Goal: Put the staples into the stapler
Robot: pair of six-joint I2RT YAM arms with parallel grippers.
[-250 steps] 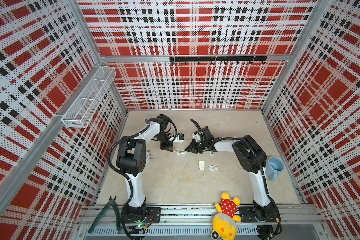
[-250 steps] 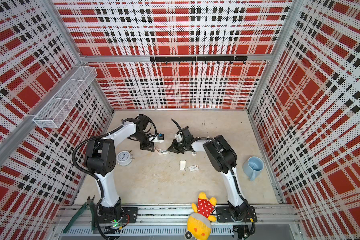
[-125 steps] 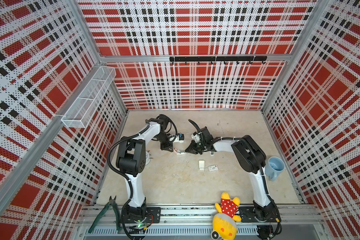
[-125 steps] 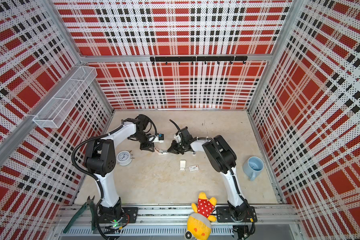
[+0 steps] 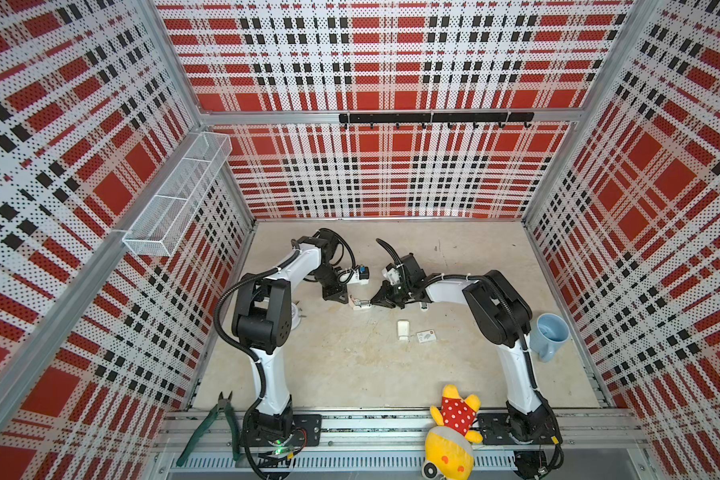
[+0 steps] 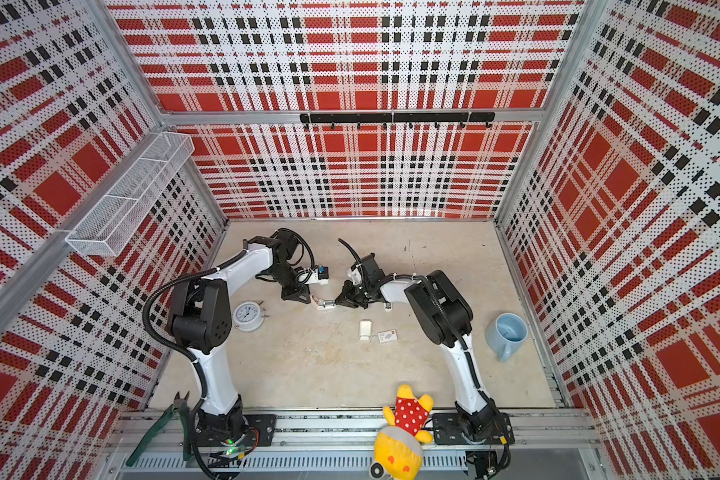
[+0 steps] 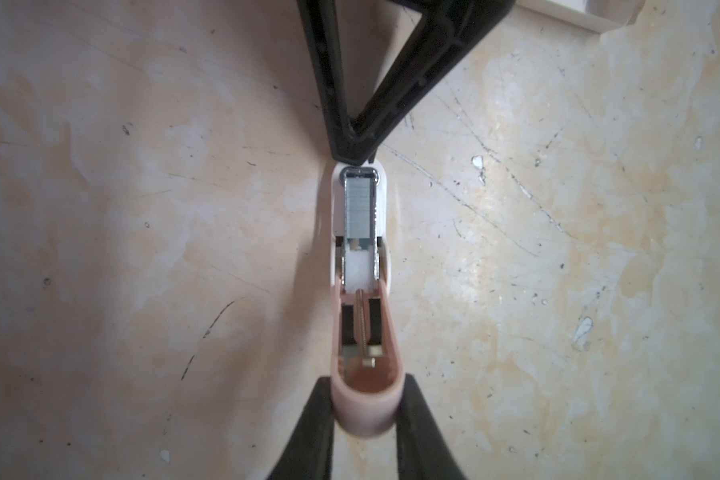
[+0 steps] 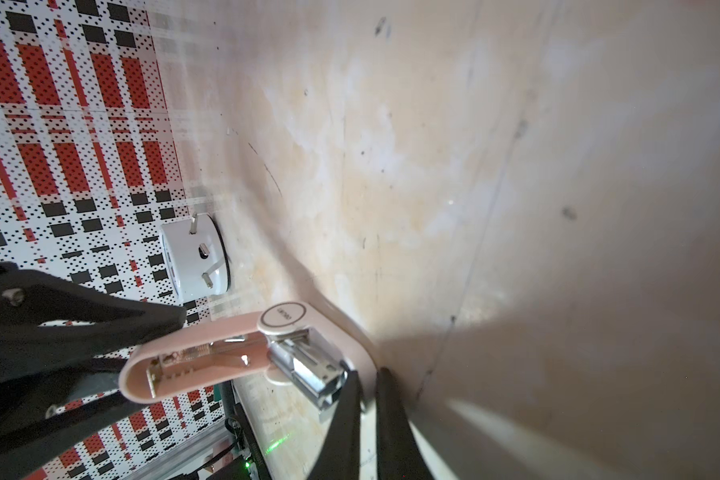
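Note:
A pink and white stapler (image 5: 360, 305) (image 6: 325, 305) lies hinged open on the table between my two grippers. In the left wrist view, my left gripper (image 7: 366, 399) is shut on the rounded end of the raised pink lid (image 7: 366, 411). A silvery strip of staples (image 7: 359, 203) lies in the metal magazine. My right gripper (image 7: 354, 156) (image 8: 367, 374) sits at the magazine's front end, its fingers almost together on the rim of the white base (image 8: 350, 332). A small white staple box (image 5: 426, 336) with an orange corner lies nearer the front, beside a white piece (image 5: 403, 329).
A white alarm clock (image 6: 247, 316) stands by the left arm's elbow. A blue mug (image 5: 551, 334) stands at the right wall. A yellow plush toy (image 5: 454, 432) and green pliers (image 5: 217, 424) lie on the front rail. A wire basket (image 5: 175, 199) hangs on the left wall.
The right gripper's jaws have closed a little at the stapler's front end. The left gripper still holds the lid, and the stapler has not shifted.

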